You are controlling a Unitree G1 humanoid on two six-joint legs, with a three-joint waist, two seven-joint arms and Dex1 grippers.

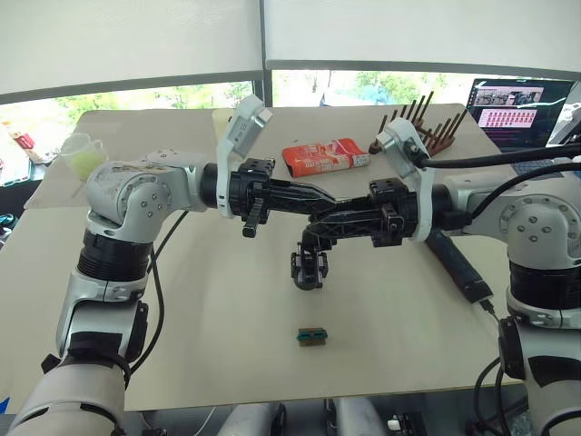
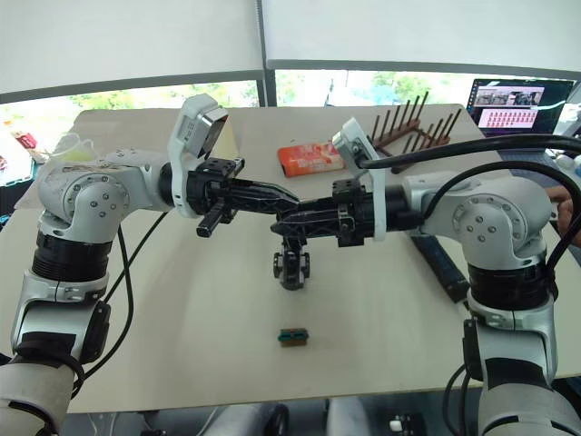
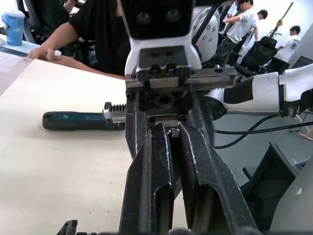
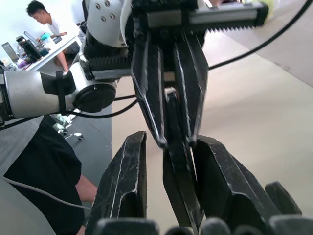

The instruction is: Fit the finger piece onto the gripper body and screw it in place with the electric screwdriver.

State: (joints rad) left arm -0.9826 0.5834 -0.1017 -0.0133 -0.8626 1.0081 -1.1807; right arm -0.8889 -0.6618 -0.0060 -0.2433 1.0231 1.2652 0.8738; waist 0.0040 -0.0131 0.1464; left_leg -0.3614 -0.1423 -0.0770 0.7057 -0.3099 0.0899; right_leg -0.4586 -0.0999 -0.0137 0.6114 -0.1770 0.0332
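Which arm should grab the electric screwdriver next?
Right, probably. The electric screwdriver lies on the table alongside the right forearm, on the far side of the gripper body from the left arm. The right pincer and left pincer meet above that body.

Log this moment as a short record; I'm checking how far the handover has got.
left tool: shut on small black plastic wedge finger piece
right tool: open, fingers either side of that piece
fist-sized black mechanical gripper body: on table, below both tools
long dark cylindrical electric screwdriver: lying on table, untouched
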